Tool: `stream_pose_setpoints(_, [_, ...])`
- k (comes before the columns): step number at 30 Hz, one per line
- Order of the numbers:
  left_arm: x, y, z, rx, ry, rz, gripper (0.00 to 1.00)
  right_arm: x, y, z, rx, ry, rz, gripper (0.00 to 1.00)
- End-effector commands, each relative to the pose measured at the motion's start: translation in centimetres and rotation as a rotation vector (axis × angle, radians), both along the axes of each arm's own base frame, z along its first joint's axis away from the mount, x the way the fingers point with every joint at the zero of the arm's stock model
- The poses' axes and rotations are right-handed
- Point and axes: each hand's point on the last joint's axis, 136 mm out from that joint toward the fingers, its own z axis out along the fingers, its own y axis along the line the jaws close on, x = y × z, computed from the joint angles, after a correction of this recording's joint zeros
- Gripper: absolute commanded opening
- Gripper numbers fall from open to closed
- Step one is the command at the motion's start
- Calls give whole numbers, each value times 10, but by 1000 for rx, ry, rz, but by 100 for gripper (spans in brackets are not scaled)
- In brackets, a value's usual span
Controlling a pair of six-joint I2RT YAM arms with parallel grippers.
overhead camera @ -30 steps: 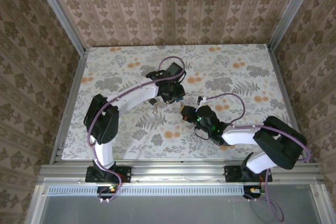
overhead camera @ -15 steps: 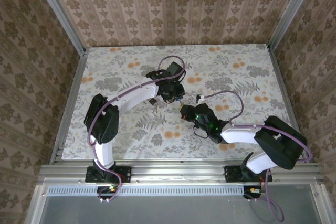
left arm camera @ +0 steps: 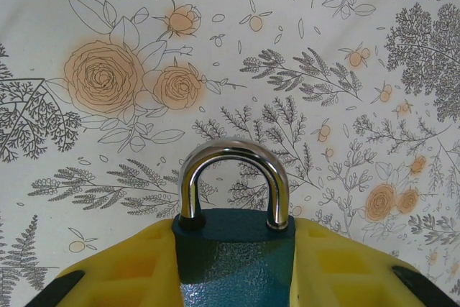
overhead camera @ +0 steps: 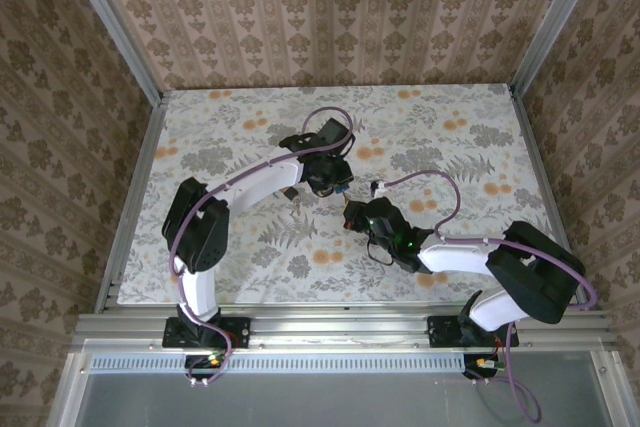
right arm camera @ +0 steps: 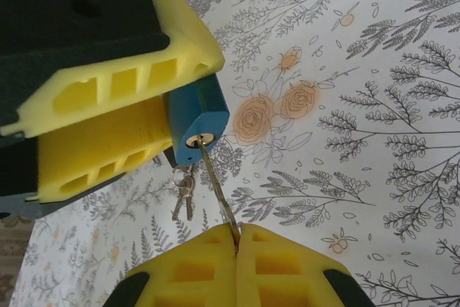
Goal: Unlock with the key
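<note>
My left gripper [left arm camera: 233, 241] is shut on the blue padlock [left arm camera: 233, 257], whose silver shackle [left arm camera: 233, 154] sticks out ahead with both legs seated in the body. In the right wrist view the padlock [right arm camera: 198, 116] hangs between the left gripper's yellow fingers [right arm camera: 108, 84], brass keyhole facing me. My right gripper [right arm camera: 236, 239] is shut on the key [right arm camera: 215, 188]. Its head is hidden between the pads, and its thin blade slants up to the keyhole, tip at or just inside it. From above, the two grippers [overhead camera: 335, 185] [overhead camera: 352, 209] nearly meet at mid-table.
Two spare keys [right arm camera: 182, 195] on a small ring lie on the table. The floral tablecloth [overhead camera: 450, 147] lies flat all round. Patterned walls and metal rails [overhead camera: 140, 167] bound the table.
My right gripper has turned a little, its fingers staying about where they were. The left arm has held still.
</note>
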Motion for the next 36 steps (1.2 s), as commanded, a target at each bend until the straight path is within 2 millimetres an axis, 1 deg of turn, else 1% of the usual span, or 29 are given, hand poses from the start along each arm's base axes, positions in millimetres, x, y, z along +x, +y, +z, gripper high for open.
stream_pose_setpoints(1, [-18,-10,1,-12,55,-59,21,15,-6,35,152,-62,-67,0])
stream_pose_setpoints(5, [-18,-11,2,-17,53,-59,21,16,-8,39,232,-38,-73,0])
stream_pose_setpoints(8, [-18,-11,3,-23,54,-61,21,17,-9,40,244,-35,-74,0])
stream_pose_setpoints(15, [-19,-10,5,-12,55,-65,21,21,-12,27,291,-5,-83,0])
stream_pose_setpoints(21, [-19,-9,7,30,65,-73,21,24,-7,22,283,-24,-66,0])
stream_pose_setpoints(25, [-19,-12,7,23,78,-70,21,25,-8,12,263,-31,-72,0])
stream_pose_setpoints(28, [-17,-12,9,21,76,-69,21,26,-8,8,266,-45,-74,0])
stream_pose_setpoints(32, [-16,-11,10,20,75,-63,21,27,-7,10,288,-61,-75,0])
stream_pose_setpoints(36, [-18,-12,7,10,86,-59,20,28,-4,15,288,-88,-64,0])
